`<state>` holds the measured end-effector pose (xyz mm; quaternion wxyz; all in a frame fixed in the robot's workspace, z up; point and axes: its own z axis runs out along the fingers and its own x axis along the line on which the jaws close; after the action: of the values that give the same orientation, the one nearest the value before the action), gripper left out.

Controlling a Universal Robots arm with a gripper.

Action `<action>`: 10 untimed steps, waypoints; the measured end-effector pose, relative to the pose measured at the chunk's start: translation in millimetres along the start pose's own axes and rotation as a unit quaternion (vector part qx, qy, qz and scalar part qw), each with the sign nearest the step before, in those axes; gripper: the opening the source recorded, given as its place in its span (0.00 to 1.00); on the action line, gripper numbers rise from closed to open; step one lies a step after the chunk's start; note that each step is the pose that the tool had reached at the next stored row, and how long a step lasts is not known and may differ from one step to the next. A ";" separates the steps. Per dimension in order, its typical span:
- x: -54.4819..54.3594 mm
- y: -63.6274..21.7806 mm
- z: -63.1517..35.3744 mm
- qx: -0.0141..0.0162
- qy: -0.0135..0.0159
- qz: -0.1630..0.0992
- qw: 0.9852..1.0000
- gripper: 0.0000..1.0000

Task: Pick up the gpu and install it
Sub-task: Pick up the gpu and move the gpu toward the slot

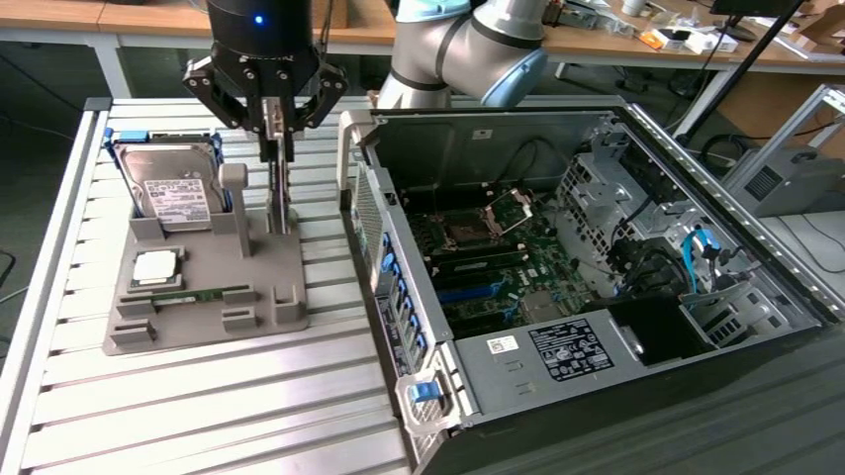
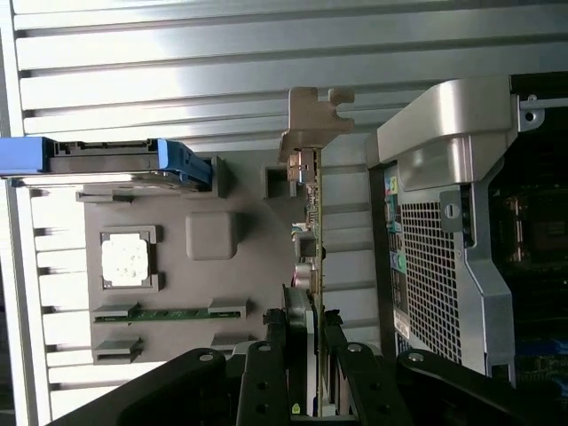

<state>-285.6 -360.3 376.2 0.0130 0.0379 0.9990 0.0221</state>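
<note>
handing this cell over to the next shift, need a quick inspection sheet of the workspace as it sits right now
surface: slatted metal table carrying a gray parts tray
job's things: graphics card held on edge above the tray, not yet in the open computer case beside it
clutter: hard drive, processor chip and memory stick, all seated in the tray
grippers: gripper directly over the card, closed on its top edge
cables: blue cables inside the case; nothing seen loose on the table
surroundings: wooden desks behind, with small items on them
</note>
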 end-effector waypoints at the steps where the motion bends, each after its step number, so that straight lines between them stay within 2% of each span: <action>1: 0.0 0.1 -0.8 0.000 0.000 0.000 1.000 0.27; 10: -0.2 0.4 -9.5 0.000 0.000 0.000 1.000 0.27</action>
<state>-285.6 -360.3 385.7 0.0131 0.0379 0.9990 0.0221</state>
